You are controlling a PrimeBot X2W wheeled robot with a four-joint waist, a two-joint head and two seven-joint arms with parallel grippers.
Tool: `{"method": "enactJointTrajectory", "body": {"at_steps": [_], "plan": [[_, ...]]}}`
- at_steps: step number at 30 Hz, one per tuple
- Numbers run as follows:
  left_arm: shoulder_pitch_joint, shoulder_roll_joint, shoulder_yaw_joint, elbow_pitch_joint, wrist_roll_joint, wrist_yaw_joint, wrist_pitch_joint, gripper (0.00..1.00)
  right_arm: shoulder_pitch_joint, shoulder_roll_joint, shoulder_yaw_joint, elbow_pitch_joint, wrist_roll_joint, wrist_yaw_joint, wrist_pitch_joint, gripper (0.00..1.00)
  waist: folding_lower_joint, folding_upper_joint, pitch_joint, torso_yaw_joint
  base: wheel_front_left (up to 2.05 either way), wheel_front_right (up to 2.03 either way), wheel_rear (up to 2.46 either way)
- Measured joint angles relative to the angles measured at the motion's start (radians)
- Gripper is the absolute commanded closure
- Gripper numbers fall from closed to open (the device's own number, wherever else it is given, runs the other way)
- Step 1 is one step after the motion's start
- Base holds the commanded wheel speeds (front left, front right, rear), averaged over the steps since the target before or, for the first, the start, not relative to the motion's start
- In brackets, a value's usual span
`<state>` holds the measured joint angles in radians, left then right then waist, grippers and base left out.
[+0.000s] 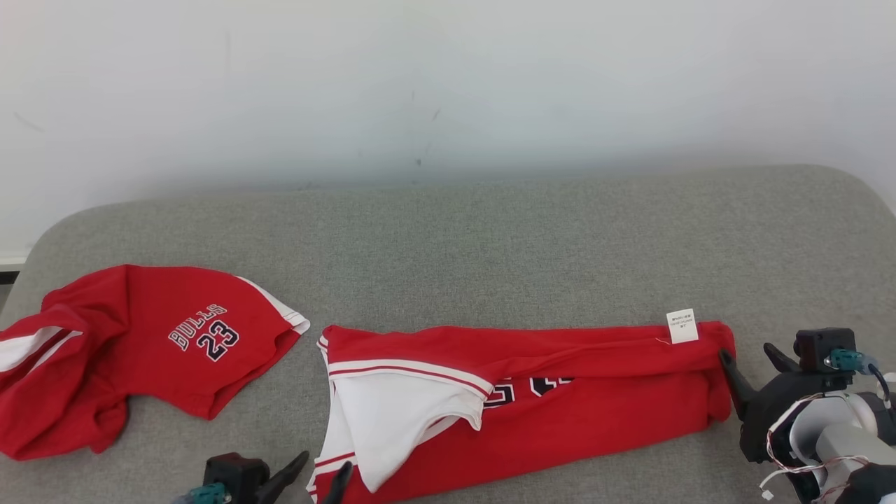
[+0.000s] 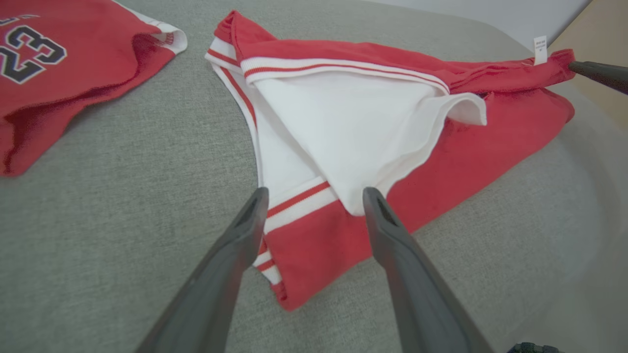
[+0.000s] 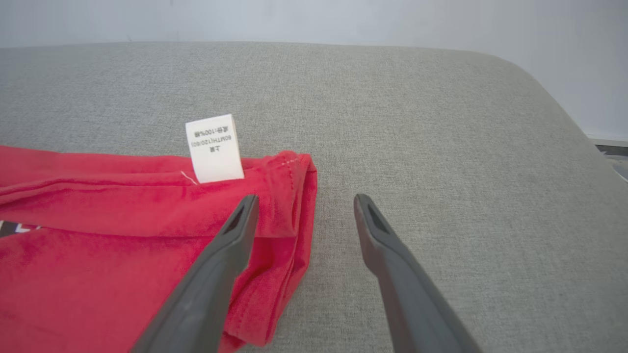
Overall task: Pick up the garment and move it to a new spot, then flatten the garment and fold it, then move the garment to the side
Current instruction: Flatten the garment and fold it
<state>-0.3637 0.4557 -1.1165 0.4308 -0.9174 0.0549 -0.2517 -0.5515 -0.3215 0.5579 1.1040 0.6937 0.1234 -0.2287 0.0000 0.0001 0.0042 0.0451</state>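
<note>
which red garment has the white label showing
The long folded garment in the middle, label at its right end; the crumpled garment shows BULLS 23.

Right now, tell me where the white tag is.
In the head view the tag sits at the right end of the folded jersey, on its far edge, just left of the right claw.

**Both grippers spread wide**

I am holding my left gripper (image 1: 325, 463) low at the lower left, its two dark fingers parted. My right gripper (image 1: 747, 352) is pointing leftward from the right side, fingers likewise apart, with my pale forearm (image 1: 833, 434) angling down behind it.
</note>
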Motion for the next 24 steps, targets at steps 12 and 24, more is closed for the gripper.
{"method": "enactJointTrajectory", "body": {"at_steps": [12, 24], "plan": [[0.056, 0.028, 0.152, -0.106, 0.016, 0.061, 0.0, 0.0, 0.081, -0.034, -0.033, -0.048, 0.028, 0.0, -0.011, 0.0, 0.0001, 0.0, -0.027, 0.008, 0.0, 0.0, 0.0], [0.16, 0.055, 0.357, -0.156, 0.096, 0.069, 0.0, 0.0, 0.099, -0.037, -0.049, -0.098, 0.04, -0.009, -0.018, 0.0, 0.0, 0.0, -0.031, 0.054, 0.0, 0.0, 0.0]]}}
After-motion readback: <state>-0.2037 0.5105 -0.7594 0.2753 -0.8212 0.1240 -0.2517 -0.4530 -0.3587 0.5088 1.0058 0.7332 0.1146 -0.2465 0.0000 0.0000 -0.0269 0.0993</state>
